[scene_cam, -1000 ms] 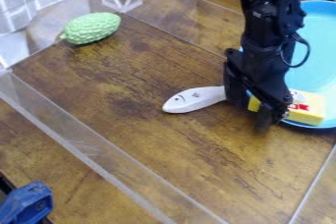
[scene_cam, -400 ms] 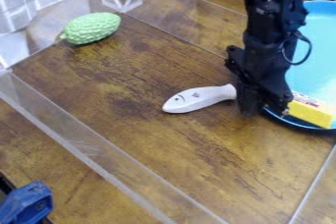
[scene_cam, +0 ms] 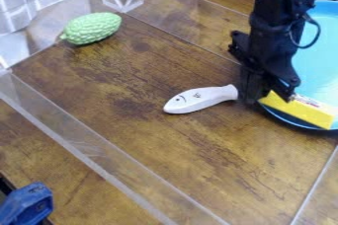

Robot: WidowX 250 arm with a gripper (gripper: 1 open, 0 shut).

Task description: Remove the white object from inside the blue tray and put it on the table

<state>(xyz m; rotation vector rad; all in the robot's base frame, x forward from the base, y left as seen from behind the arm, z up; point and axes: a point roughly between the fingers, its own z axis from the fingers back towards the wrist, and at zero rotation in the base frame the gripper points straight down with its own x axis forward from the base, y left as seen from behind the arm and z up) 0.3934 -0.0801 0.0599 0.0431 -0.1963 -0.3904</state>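
Observation:
The white object (scene_cam: 199, 98), a small fish-shaped toy, lies flat on the table (scene_cam: 119, 91), just left of the blue tray (scene_cam: 325, 61). Its tail end points toward the tray. My gripper (scene_cam: 259, 97) points down right beside that tail, at the tray's left rim. Its fingers are shut, and nothing shows between them. The fish rests on the wood, and I cannot tell whether the fingertips touch its tail.
A yellow butter box (scene_cam: 303, 112) lies on the tray's near edge, right of my gripper. A green bumpy fruit (scene_cam: 93, 27) sits at the back left. Clear acrylic panels (scene_cam: 79, 140) edge the table. A blue object (scene_cam: 24, 207) lies outside at the bottom left.
The gripper went from open to shut beside the fish's tail, then rose slightly. The fish's tail, hidden behind the fingers before, now shows. The fish stays on the table.

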